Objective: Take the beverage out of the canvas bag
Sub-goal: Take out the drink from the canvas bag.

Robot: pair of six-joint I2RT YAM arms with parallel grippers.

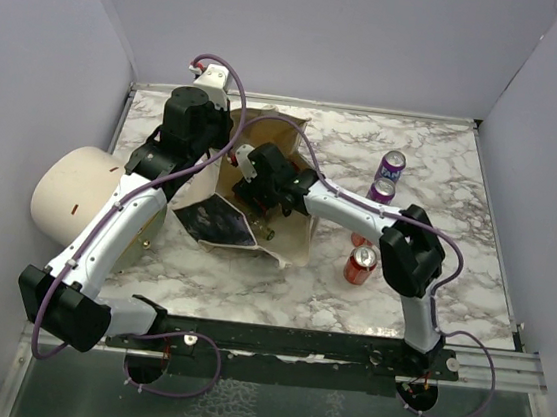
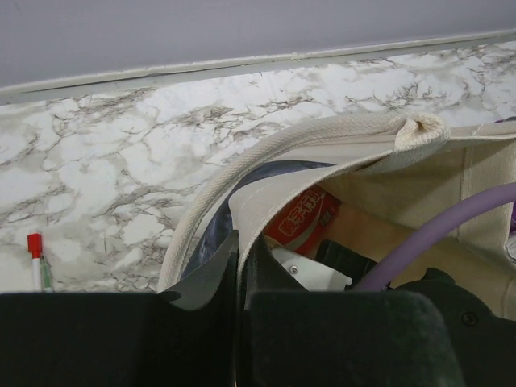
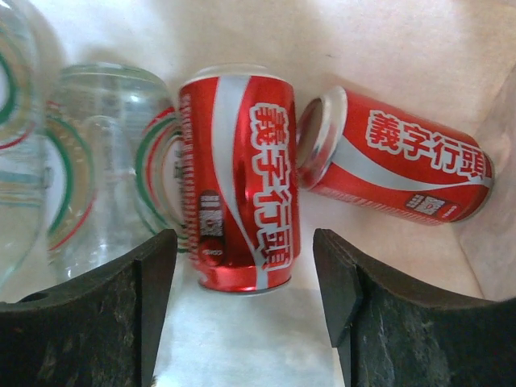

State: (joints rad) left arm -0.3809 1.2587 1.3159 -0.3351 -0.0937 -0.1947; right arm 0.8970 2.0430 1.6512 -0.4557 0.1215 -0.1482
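**Right gripper (image 3: 242, 246) reaching inside the canvas bag (image 1: 295, 243); nothing is being lifted yet.**
Its jaws are standing wide, flanking a glossy red can (image 3: 238, 177) without touching it. A second red can (image 3: 395, 165) is lying beside it, next to clear ringed glass (image 3: 97, 161). The left gripper (image 2: 240, 270) is pinching the bag's woven cream rim. Beyond, four loose cans (image 1: 361, 265) are sitting on the marble table (image 1: 478, 221).

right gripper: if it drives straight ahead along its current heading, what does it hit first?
Most likely the red can, which is lined up between the right gripper's open fingers inside the canvas bag. A second red can and clear glassware flank it. How far ahead the can sits is unclear.
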